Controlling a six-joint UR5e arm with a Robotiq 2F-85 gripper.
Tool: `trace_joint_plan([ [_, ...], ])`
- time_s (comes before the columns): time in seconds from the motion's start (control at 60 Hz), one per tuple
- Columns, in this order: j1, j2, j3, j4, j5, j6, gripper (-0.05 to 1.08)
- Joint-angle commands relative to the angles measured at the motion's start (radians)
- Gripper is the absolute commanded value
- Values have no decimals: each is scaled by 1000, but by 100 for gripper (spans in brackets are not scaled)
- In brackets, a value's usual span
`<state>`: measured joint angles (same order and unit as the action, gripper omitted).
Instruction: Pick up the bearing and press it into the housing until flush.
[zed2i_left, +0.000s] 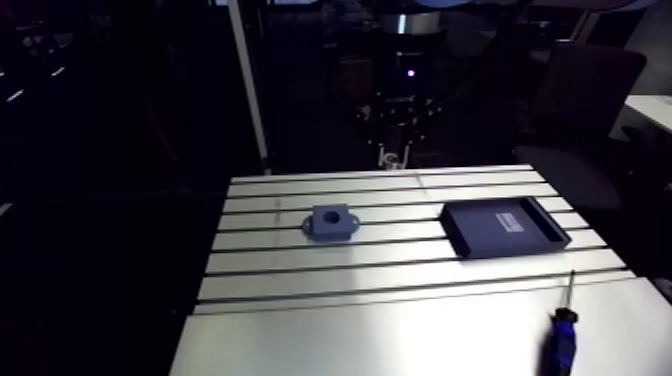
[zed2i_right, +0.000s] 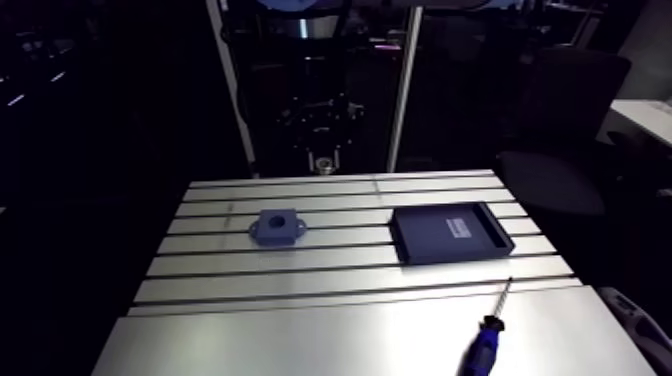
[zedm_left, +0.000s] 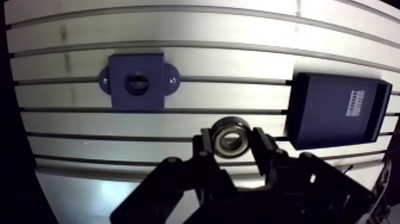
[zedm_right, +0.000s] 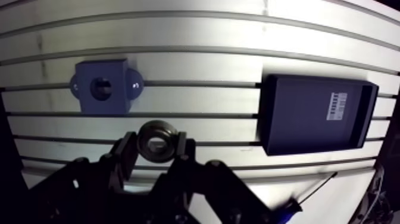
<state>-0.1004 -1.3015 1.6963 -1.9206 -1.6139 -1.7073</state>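
Steel glints at me from the bearing (zedm_left: 231, 136), which sits pinched in the claw (zedm_left: 232, 144). The two black fingers (zedm_left: 204, 145) press against its outer ring from either side, and I can see through its open middle in the wrist view. It hangs clear of the table (zed2i_left: 400, 330), above the slotted aluminium surface.

Ahead of the claw and off to one side, the housing (zedm_left: 137, 81) lies flat on the table. It is a dark blue-grey block with a round hole facing up and a small ear with a screw hole on each of two opposite sides. The bearing and the housing are well apart, so nothing is seated in that hole.

On the other side of the claw lies a dark, shallow tray (zedm_left: 336, 110) with a small pale label on its floor. In the arm view the housing and the tray sit in the same band of the table, well apart from each other.

Nearer the front edge I see a screwdriver (zed2i_left: 563, 335) with a blue handle. Its thin shaft points towards the tray without touching it.
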Motion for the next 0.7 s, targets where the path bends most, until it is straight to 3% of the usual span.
trace_joint_plan([
  [0.017,42,23,3,-5,-1,85,67],
  [0.25,118,88,-4,-63,-3,116,67],
  [0.417,140,126,1,-98,-3,127,67],
  [0.7,156,140,10,-124,-2,137,67],
])
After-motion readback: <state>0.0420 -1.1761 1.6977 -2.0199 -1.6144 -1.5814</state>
